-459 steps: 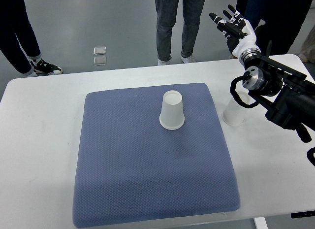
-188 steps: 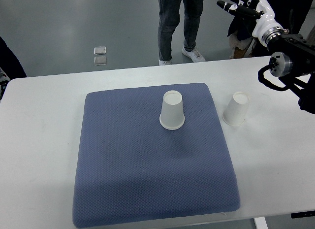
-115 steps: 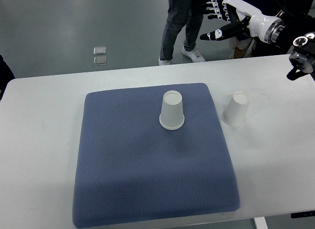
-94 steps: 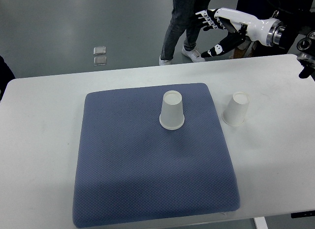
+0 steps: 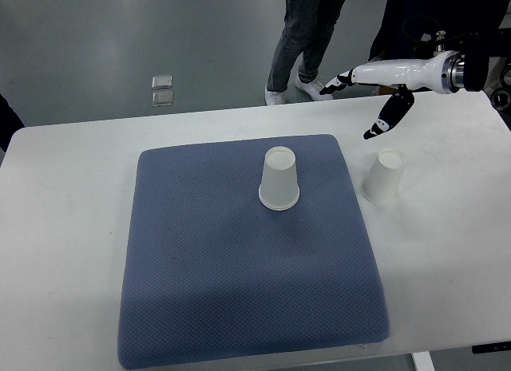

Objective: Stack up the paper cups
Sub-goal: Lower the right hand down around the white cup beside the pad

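Right hand (image 5: pixel 382 82) held open above the far right of the table (image 5: pixel 64 195), fingers spread, nothing gripped.
One inverted paper cup (image 5: pixel 279 178) is seen on the blue mat (image 5: pixel 239 259); a second cup (image 5: pixel 382 176) is seen beside the mat, below the thumb. The forearm is cut off at the right edge.

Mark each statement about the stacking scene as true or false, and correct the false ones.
1. Both white paper cups stand upside down. True.
2. The white paper cup on the blue mat is stacked on the other. False: they stand apart.
3. The white paper cup on the bare table sits right of the blue padded mat. True.
4. The right hand grips a cup. False: its fingers are spread, above and behind the cup on the table, holding nothing.
5. The left hand rests on the mat. False: it is out of view.
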